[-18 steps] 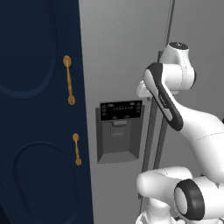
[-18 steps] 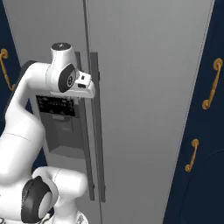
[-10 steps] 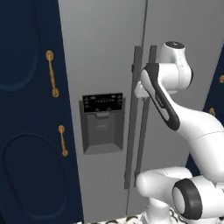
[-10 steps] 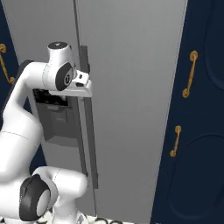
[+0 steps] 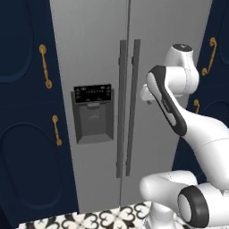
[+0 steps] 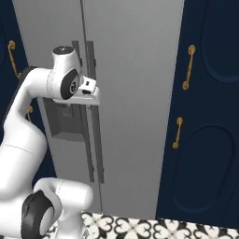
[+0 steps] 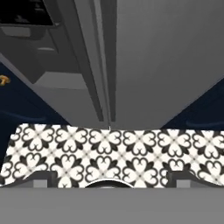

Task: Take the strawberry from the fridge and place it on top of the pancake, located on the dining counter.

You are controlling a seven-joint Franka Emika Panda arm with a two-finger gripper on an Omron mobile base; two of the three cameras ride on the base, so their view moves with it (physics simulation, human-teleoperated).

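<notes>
Faces the fridge [image 5: 147, 49], both doors shut, flanked by navy cabinets [image 5: 27, 147]. Holds the gripper [image 7: 112, 178] in front of the right door near the handles [image 5: 127, 107], fingers spread wide, clasping nothing.

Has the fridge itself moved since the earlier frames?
No. The fridge keeps its place against the navy cabinet beside it. Both slid left together in the left base view, so the camera moved, not the fridge.

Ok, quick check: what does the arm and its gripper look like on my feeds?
A glossy white arm of rounded segments, with dark grey bands and caps at the joints. The gripper shows two small dark grey tips. No cables are visible.
</notes>
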